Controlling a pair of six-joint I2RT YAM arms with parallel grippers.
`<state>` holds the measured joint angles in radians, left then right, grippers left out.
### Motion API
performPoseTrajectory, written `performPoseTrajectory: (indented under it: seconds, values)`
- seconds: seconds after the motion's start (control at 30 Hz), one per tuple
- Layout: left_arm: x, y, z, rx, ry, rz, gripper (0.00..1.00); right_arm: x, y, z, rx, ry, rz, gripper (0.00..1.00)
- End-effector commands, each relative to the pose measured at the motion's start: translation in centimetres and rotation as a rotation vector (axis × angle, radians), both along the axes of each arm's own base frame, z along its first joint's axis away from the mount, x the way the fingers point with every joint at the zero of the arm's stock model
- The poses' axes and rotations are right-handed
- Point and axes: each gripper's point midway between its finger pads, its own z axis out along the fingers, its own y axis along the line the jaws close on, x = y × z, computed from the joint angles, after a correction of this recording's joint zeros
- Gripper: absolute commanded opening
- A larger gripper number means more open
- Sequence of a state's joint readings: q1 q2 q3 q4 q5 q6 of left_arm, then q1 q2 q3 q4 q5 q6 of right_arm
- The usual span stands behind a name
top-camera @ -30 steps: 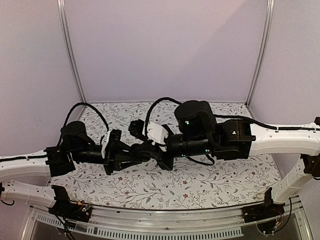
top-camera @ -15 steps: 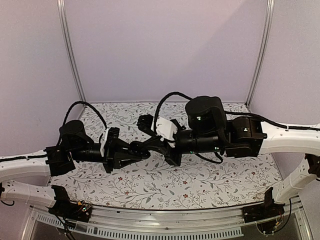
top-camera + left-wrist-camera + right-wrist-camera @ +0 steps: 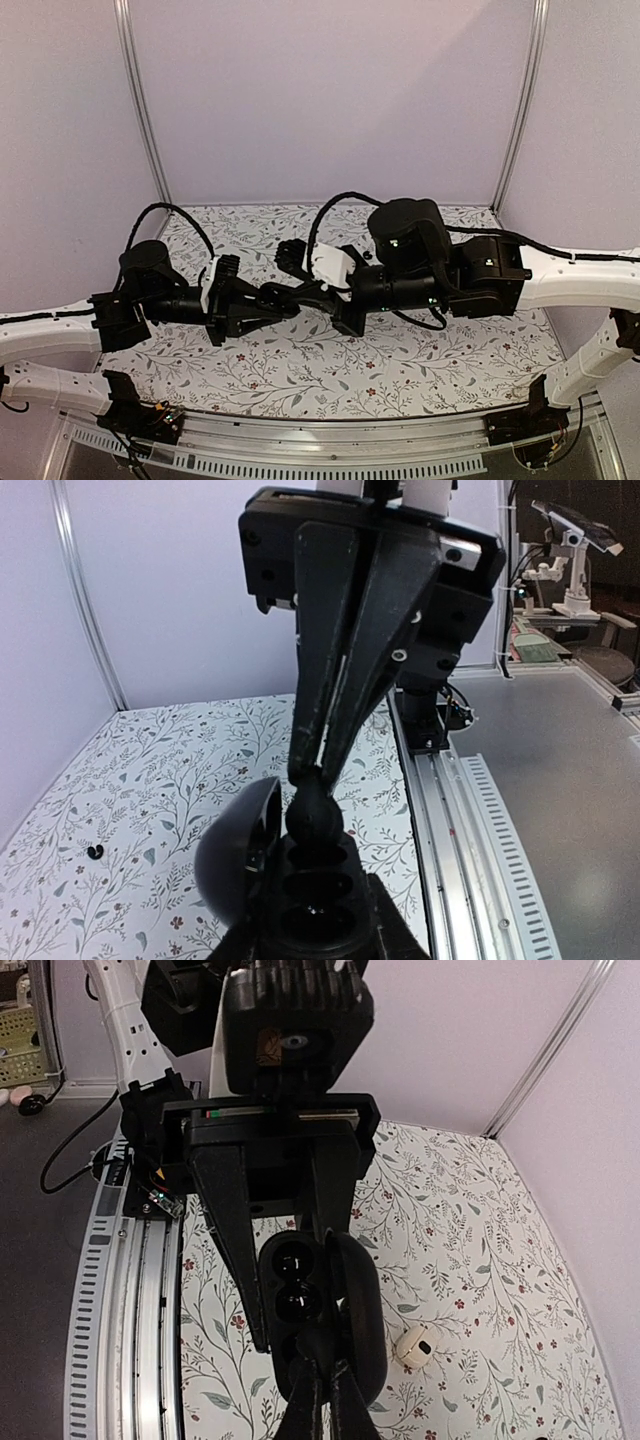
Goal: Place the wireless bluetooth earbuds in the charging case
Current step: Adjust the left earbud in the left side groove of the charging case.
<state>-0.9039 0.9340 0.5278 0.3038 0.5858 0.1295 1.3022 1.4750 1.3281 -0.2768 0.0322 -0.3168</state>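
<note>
earbud (image 3: 315, 815): tiny glossy black rounded bud, pinched at the very tips of the right gripper (image 3: 313, 772), whose jaws are closed right down on it. It sits directly over the near well of the charging case (image 3: 322, 888). It's at the rim or just entering; can't tell if it's touching.

Handling, my read:
- Near weightless with a hard, smooth shell, so it's slippery.
- The round body will roll or squirt out of a tip pinch if pushed off-axis.
- Grip force won't hurt it, but it's easy to drop and lose.
- Best hold is across the widest part of the body, leaving the lower end free to enter the well.
- Seat it with light, straight pressure, no side load.

The case is a black oval with its lid (image 3: 240, 855) hinged open to one side and two glossy wells facing the bud. The left gripper (image 3: 298, 1305) has its jaws drawn in narrow, clamped across the case body, holding it up off the desk (image 3: 400, 370). From the right wrist view I can't tell whether either well already has a bud in it.

Further out on the floral-print desk:
- A small cream rounded item (image 3: 412, 1345) lies beyond the case.
- A tiny black speck (image 3: 93, 852) is well off to the side. It could be the second bud, but it's too small to say.
</note>
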Motion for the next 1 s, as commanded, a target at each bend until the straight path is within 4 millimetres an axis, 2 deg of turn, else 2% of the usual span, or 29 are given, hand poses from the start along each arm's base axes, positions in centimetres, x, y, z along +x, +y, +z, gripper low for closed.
performPoseTrajectory:
  seconds: [0.0, 0.43, 0.67, 0.97]
  values:
    - [0.1, 0.4, 1.8, -0.06, -0.047, -0.002, 0.0, 0.7, -1.2, -1.3, -0.072, -0.018, -0.033, 0.0]
    - [0.1, 0.3, 1.9, -0.063, -0.048, -0.009, 0.0, 0.3, -1.1, -2.0, -0.097, -0.006, -0.01, 0.0]
    - [-0.3, 0.3, 1.9, -0.065, -0.052, -0.036, 0.0, -0.4, -0.2, -2.4, -0.12, -0.02, 0.036, 0.0]
    - [-1.0, 0.3, 2.1, -0.068, -0.053, -0.071, 0.0, -1.0, 0.5, -4.1, -0.19, -0.066, 0.061, 0.0]
